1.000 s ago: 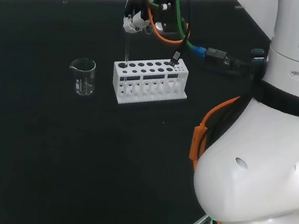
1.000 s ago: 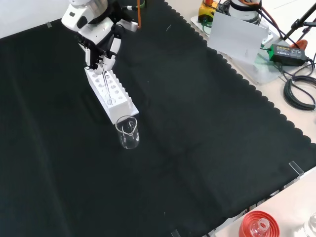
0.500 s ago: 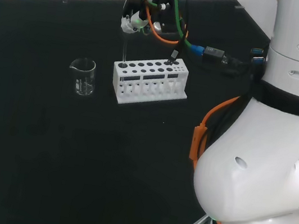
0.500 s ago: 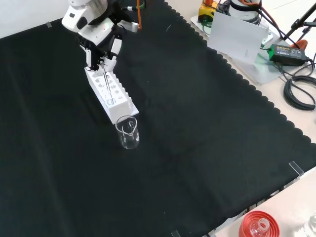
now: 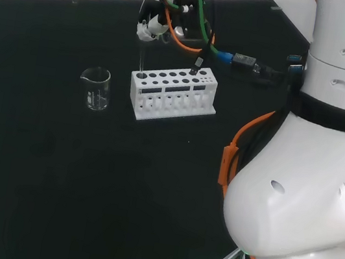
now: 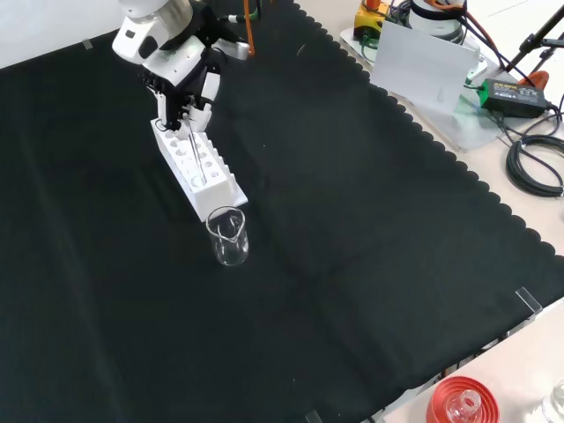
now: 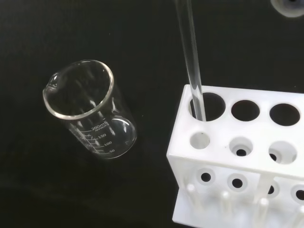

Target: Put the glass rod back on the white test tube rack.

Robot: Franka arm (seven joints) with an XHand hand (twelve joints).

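— Where is your glass rod [image 7: 192,66] right now?

— It hangs nearly upright below the hand [image 6: 181,75], its top pinched between the curled fingers [image 6: 201,95]. Its lower end sits in the corner hole of the white test tube rack [image 7: 237,156], the hole at the end nearest the beaker [image 7: 90,114].

— And where does the rack stand on your bench?

— In the head view, toward the bench's far edge; the rack [image 5: 173,95] has the empty beaker [image 5: 96,88] just to its left, apart from it. In the front view the hand comes in at the top left, above the rack's far end, with the rod [image 6: 191,154] slanting down into the rack [image 6: 197,170] and the beaker [image 6: 228,236] just beside its near end.
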